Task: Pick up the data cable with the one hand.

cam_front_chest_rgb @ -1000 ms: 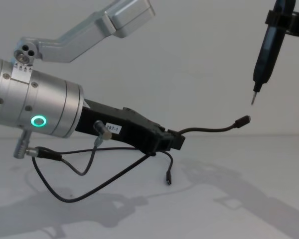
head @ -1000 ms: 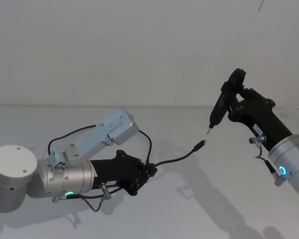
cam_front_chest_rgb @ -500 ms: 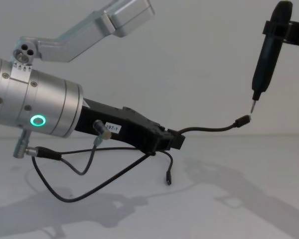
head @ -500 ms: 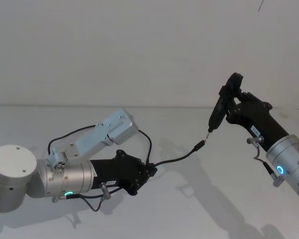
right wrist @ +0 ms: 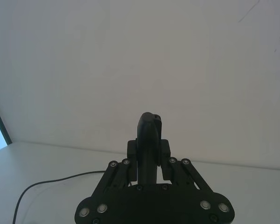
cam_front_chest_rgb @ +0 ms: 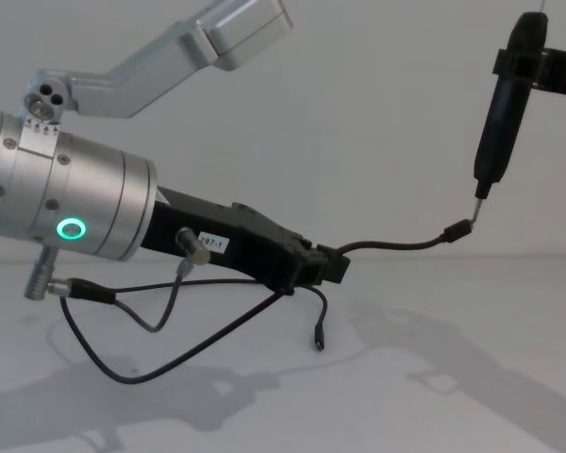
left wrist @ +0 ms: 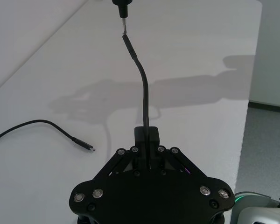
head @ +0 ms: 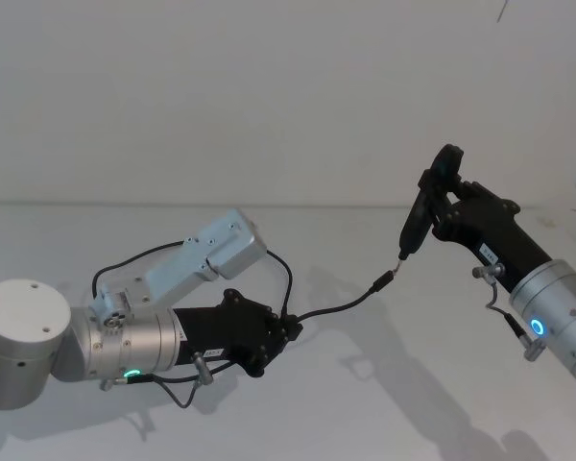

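Lowered, right gripper (head: 440,197) clamps pen tool (cam_front_chest_rgb: 503,113), tip touching data cable (cam_front_chest_rgb: 396,245); left gripper (cam_front_chest_rgb: 330,266) grips cable.

Evenly bright, soft and diffuse, lit from overhead. Faint grey shadows of both arms across the matt white counter (head: 298,403). No glare anywhere. Sharp throughout; slight softness close to each wrist lens.

Head view: high, looking forward and down on the plain white table (head: 365,403) and wall.
Chest view: low, looking across the table from the side, close to the left arm.
Left wrist view: close behind the flat black two-fingered left end effector (left wrist: 148,140), facing along the thin black data cable (left wrist: 143,88).
Right wrist view: close behind the black right end effector (right wrist: 149,156), facing the wall.
Shared: head and chest views both take in the cable's raised plug.
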Motion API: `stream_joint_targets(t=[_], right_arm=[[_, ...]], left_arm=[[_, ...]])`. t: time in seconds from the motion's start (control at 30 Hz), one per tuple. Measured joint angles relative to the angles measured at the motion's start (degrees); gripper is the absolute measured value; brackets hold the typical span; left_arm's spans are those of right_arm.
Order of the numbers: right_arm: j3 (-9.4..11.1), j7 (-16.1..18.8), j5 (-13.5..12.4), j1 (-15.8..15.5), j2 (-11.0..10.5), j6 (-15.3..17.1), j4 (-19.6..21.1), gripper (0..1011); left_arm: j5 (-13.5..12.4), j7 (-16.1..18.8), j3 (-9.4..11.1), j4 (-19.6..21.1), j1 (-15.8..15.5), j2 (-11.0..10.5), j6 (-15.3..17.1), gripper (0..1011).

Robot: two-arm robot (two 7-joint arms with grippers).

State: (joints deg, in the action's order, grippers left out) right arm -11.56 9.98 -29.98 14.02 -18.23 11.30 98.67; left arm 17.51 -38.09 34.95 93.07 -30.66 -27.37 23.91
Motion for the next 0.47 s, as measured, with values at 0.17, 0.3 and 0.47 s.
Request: stream_joint_targets(t=[0.17,0.3,0.47], right_arm=[[-0.1,-0.1,-0.2,0.1,-0.1,0.2,-0.1,279],[-0.2,-0.2,-0.2,0.1,-0.2,0.3,-0.1,279],[-0.3,-0.2,-0.3,0.2,-0.2,0.3,-0.1,279]], left_arm=[[0.0,0.0,0.0,0.0,0.0,0.0,0.0,42],[0.0,0.0,0.0,0.0,0.0,0.0,0.0,42],[0.0,0.0,0.0,0.0,0.0,0.0,0.0,42]])
